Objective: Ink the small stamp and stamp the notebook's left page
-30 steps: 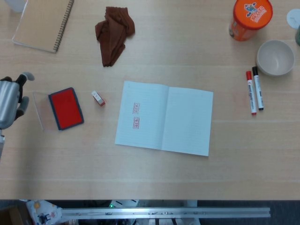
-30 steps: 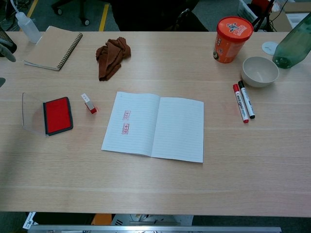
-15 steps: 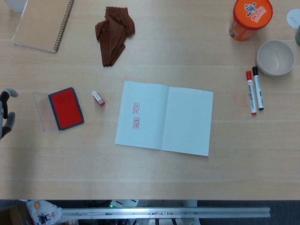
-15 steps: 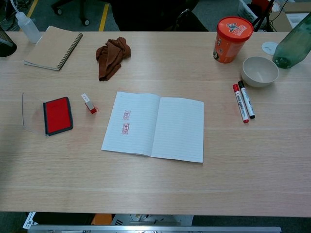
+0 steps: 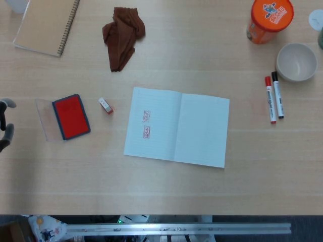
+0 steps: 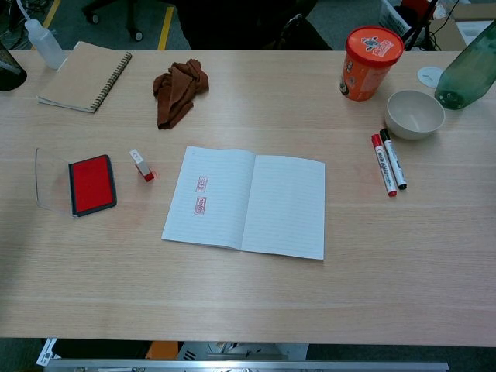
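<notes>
An open notebook (image 5: 176, 127) lies flat in the middle of a pale wooden table (image 5: 161, 186). Its left page (image 5: 151, 123) already carries two small red stamp marks (image 5: 147, 124), one above the other; the right page is blank. Just left of the notebook, the small stamp (image 5: 105, 106) lies on its side on the table, held by nothing. Further left sits the red ink pad (image 5: 70, 116), open, with its clear lid (image 5: 44, 121) folded out beside it.

Only the fingertips of the left hand (image 5: 5, 126) show at the far left edge of the head view, well apart from the stamp and holding nothing; whether they are spread or curled cannot be told. The right hand is out of sight.

Judging by the marks and the stamp set down, the stamping looks done, with little or nothing left.
</notes>
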